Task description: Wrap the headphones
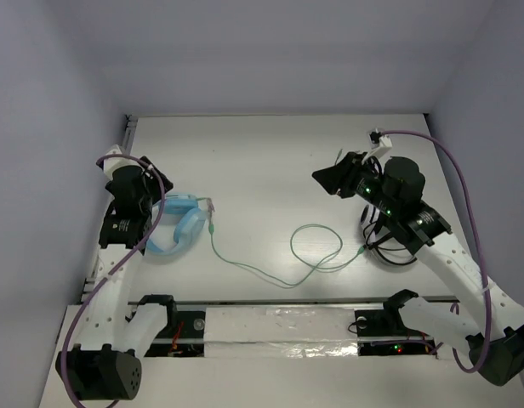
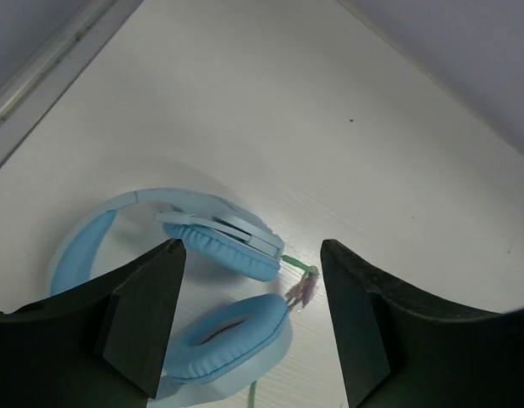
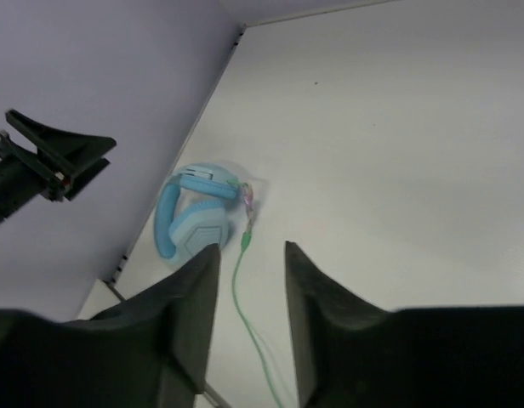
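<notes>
The light blue headphones lie folded on the table at the left, ear cups together. Their pale-green cable runs right into a loose loop that ends near the right arm. My left gripper is open and empty well above the headphones. In the left wrist view the ear cups and a small plug joint lie between its fingers. My right gripper is open and empty, held above the table's middle right. Its wrist view shows the headphones and cable far below.
A coiled black cable bundle lies under the right arm. Purple walls stand close on the left and right; the white back wall rises behind. A taped strip runs along the near edge between the arm bases.
</notes>
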`<state>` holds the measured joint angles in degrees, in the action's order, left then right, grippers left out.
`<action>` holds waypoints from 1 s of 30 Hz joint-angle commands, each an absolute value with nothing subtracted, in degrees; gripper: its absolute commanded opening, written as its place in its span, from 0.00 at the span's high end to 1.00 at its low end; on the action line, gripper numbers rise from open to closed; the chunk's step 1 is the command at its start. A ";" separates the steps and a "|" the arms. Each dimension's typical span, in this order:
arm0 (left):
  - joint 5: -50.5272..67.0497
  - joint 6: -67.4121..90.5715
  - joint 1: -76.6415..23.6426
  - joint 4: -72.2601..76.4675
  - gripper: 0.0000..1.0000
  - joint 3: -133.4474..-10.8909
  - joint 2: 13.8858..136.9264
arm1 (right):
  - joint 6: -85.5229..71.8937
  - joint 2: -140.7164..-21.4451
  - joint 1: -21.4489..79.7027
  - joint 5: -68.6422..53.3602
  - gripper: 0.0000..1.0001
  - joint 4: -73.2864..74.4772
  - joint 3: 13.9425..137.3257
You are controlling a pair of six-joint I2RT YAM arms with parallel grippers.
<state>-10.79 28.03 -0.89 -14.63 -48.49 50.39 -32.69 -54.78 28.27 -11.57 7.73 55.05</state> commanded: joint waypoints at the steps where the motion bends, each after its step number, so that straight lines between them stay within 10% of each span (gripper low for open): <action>1: -17.13 27.16 -0.79 -19.15 0.38 -51.59 49.92 | -31.38 -53.79 28.83 -10.63 0.52 6.33 56.52; 4: -20.38 27.77 -0.79 -22.32 0.43 -51.33 50.80 | -31.29 -54.14 29.36 -11.16 0.56 5.98 56.25; 8: -16.90 32.08 2.98 -26.02 0.72 -48.27 53.25 | -30.76 -54.93 29.36 -11.34 0.99 6.59 56.51; 15: -6.96 30.50 8.96 -21.19 1.00 -42.72 60.99 | -30.41 -55.11 29.88 -10.64 1.00 6.60 56.34; 30: -9.84 44.65 -4.03 -0.36 1.00 -38.05 73.63 | -31.90 -54.75 29.88 -12.04 0.98 3.88 54.67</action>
<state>-7.44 40.58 -1.96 -8.49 -35.75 70.72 -31.51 -55.40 29.34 -10.98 7.44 54.92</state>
